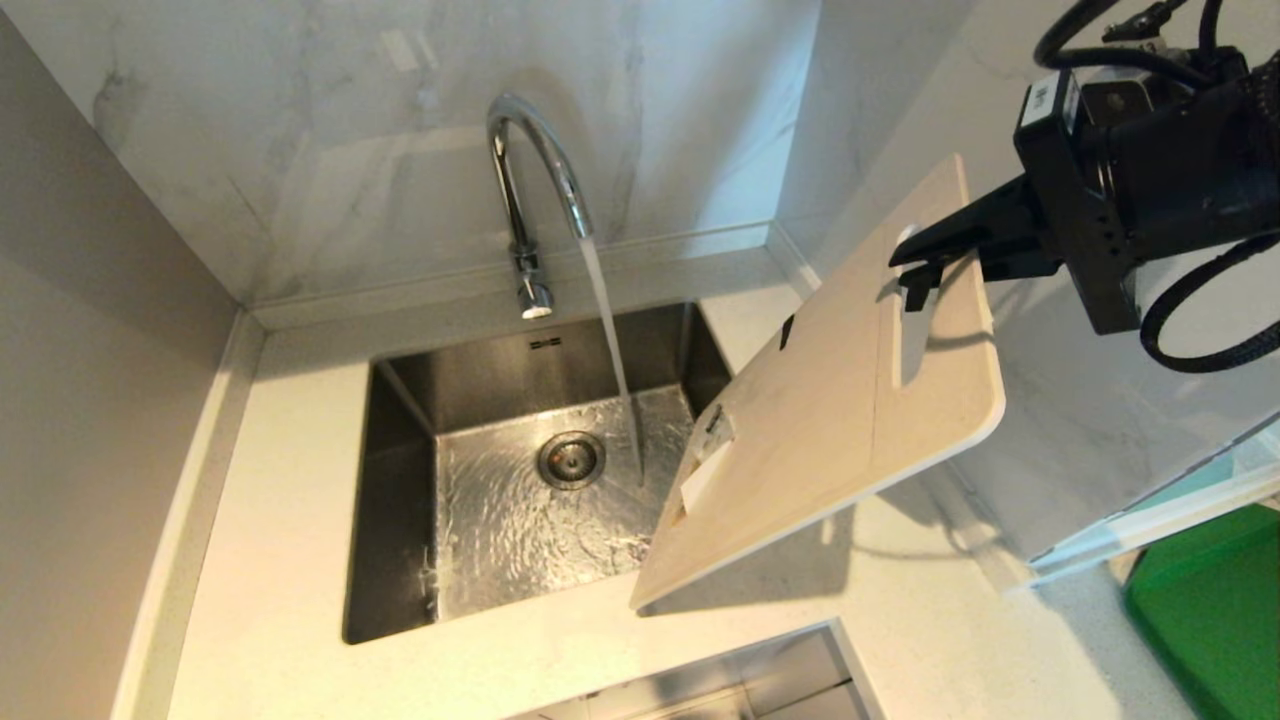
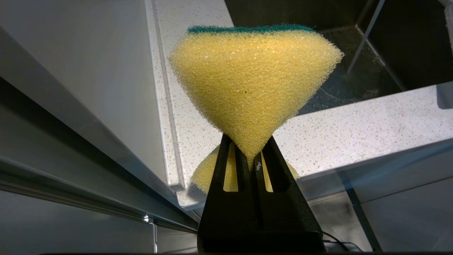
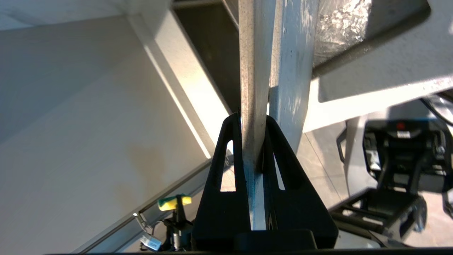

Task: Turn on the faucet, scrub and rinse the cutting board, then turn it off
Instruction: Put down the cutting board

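- Yellow sponge (image 2: 253,88) with a green scouring face sits pinched at its waist in my left gripper (image 2: 252,156), whose fingers are squeezed together on it so the foam flares out on both sides; this gripper is out in front of the sink and above the level of the surface.
- Pale speckled surface (image 1: 270,520) wraps around the sink, with marble-look wall panels behind the sink and to either side of it.
- Steel sink (image 1: 400,420) is set into that surface; its floor is rippled with water around the round drain (image 1: 571,459).
- Chrome faucet (image 1: 530,170) rises from the ledge behind the sink, and a stream of water (image 1: 612,340) runs from its spout down onto the sink floor just right of the drain.
- Beige cutting board (image 1: 830,400) hangs tilted in the air over the sink's right rim, its lower corner toward the sink's front right and its white label (image 1: 705,475) facing up; the stream falls just left of it without touching it.
- Black right gripper (image 1: 925,262) is clamped on the board's upper end by the handle hole, one finger on each face, up and to the right of the sink.
- Green mat (image 1: 1215,600) lies well to the right of the sink.
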`<state>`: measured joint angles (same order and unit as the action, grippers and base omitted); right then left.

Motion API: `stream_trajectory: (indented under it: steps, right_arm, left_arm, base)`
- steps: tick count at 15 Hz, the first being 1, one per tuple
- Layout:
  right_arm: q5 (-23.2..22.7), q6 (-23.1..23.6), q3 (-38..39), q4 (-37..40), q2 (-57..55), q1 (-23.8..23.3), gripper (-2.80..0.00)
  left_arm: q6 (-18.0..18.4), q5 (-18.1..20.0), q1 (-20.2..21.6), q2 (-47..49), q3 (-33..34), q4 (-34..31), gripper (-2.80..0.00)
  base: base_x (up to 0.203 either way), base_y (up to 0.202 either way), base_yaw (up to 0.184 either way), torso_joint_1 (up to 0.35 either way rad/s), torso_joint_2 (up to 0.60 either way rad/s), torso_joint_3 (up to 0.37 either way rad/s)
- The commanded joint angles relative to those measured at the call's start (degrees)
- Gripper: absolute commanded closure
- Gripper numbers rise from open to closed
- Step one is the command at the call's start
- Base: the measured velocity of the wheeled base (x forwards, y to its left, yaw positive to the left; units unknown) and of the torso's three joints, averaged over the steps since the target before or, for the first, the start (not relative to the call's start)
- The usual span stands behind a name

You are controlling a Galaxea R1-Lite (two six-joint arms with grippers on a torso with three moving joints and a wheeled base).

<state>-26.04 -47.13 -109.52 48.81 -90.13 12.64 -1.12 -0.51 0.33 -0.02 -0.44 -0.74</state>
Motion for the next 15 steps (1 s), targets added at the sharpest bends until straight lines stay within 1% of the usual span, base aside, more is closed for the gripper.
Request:
stream_trajectory:
  steps: [1, 4, 6, 7, 10, 12, 13, 15]
  right_arm:
    - [-0.12, 0.50, 2.88, 0.15, -0.79, 0.01, 0.00]
    - [0.20, 3.22, 5.70, 0.23, -1.72, 0.01, 0.00]
    - [2.82, 5.80, 7.37, 0.31, -1.89, 0.01, 0.00]
    - [3.27, 6.43, 7.94, 0.31, -1.79, 0.01, 0.00]
    - [3.28, 6.52, 7.92, 0.32, -1.54, 0.01, 0.00]
    - [3.49, 7.44, 9.08, 2.11, -1.07, 0.01, 0.00]
    - [4.72, 8.93, 9.41, 3.88, -0.49, 0.01, 0.00]
    - [9.40, 12.77, 9.09, 7.94, 0.81, 0.01, 0.00]
  left_arm:
    - [-0.02, -0.02, 0.02, 0.02, 0.00, -0.02, 0.00]
    - [-0.02, -0.02, 0.02, 0.02, 0.00, 0.03, 0.00]
    - [-0.02, -0.02, 0.02, 0.02, 0.00, -0.05, 0.00]
    - [-0.02, -0.02, 0.02, 0.04, 0.00, -0.05, 0.00]
    - [-0.02, -0.02, 0.02, 0.02, 0.00, 0.04, 0.00]
    - [-0.02, -0.02, 0.02, 0.10, 0.00, 0.02, 0.00]
    - [-0.02, -0.02, 0.02, 0.02, 0.00, -0.04, 0.00]
    - [-0.02, -0.02, 0.02, 0.02, 0.00, 0.04, 0.00]
  base:
    - [0.000, 0.000, 0.000, 0.000, 0.00, 0.000]
    - [0.000, 0.000, 0.000, 0.000, 0.00, 0.000]
    - [0.000, 0.000, 0.000, 0.000, 0.00, 0.000]
    - [0.000, 0.000, 0.000, 0.000, 0.00, 0.000]
    - [0.000, 0.000, 0.000, 0.000, 0.00, 0.000]
    - [0.000, 0.000, 0.000, 0.000, 0.00, 0.000]
    - [0.000, 0.000, 0.000, 0.000, 0.00, 0.000]
    - [0.000, 0.000, 0.000, 0.000, 0.00, 0.000]
